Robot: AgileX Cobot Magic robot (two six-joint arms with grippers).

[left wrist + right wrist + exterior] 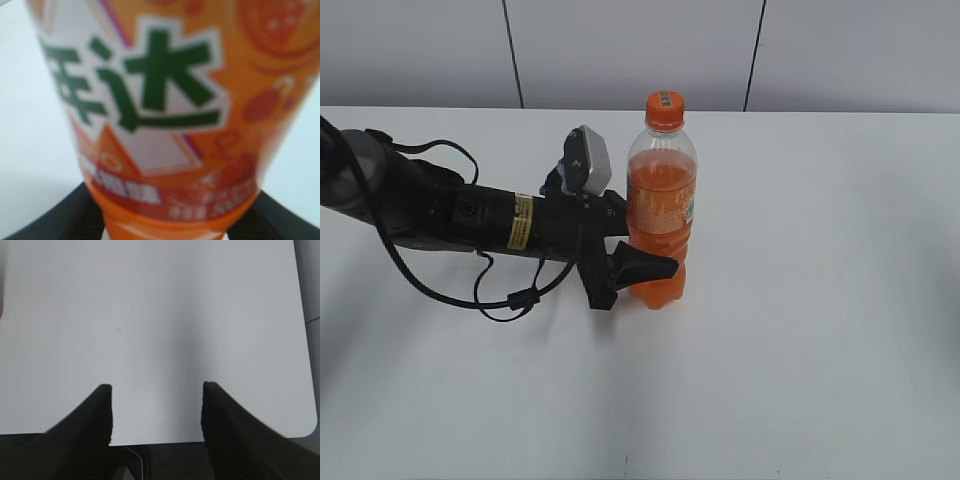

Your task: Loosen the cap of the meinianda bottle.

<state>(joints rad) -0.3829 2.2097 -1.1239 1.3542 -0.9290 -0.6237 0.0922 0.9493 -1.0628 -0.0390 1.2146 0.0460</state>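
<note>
Left tool (638, 268) clamping meinianda bottle (661, 200), table (820, 300) around

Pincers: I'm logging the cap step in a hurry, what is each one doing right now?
Left pincer: closed around the lower body of the meinianda bottle.
Right pincer: open, holding nothing, above the table.

The meinianda bottle (660, 205) is held upright near the table's (820, 350) middle by the left gripper (645, 262), its cap (665, 109) on.
</note>
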